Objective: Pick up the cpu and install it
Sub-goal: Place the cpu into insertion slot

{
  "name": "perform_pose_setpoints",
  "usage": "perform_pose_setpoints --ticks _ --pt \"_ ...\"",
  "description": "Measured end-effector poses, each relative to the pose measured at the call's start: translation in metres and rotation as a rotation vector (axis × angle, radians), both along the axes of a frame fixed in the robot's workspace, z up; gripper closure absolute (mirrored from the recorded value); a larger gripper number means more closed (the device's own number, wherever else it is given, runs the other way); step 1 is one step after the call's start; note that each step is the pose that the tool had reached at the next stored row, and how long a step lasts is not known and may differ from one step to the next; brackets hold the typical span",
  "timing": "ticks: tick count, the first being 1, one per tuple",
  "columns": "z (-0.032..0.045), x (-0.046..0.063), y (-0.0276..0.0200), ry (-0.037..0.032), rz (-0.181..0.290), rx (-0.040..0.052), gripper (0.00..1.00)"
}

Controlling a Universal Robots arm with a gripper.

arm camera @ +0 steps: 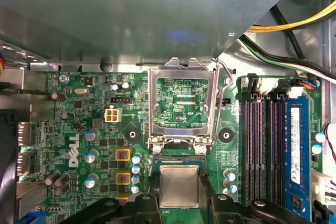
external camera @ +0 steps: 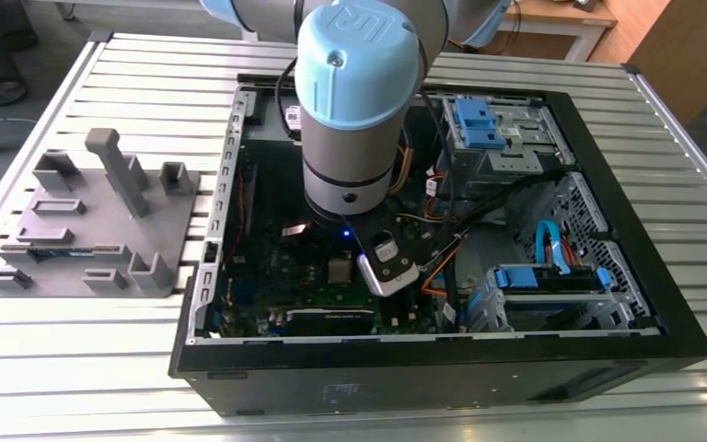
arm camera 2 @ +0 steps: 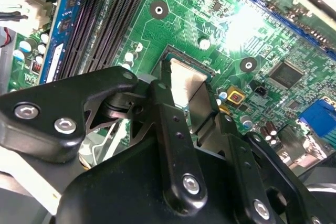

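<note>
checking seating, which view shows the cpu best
First wrist view: the cpu shows its silvery top face-on. Second wrist view shows part of it past the end effector; the exterior view leaves it unclear.

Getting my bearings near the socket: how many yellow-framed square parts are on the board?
2 yellow-framed parts in the first wrist view: one, the other next to it, both near the cpu in the claw. The claw may hide more.
</note>
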State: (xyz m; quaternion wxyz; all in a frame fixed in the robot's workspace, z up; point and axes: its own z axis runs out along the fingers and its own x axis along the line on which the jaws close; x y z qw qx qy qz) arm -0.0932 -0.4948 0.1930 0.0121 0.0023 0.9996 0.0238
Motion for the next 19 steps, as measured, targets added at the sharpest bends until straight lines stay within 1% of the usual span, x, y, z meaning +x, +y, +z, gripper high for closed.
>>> perform_pose_setpoints --ticks 6,19 --pt "-0.0025 -0.0001 -0.0002 0.0003 0.000 -0.0006 0.62" --pt "-0.0033 0.0001 0.0000 -0.0005 0.000 0.0005 0.60"
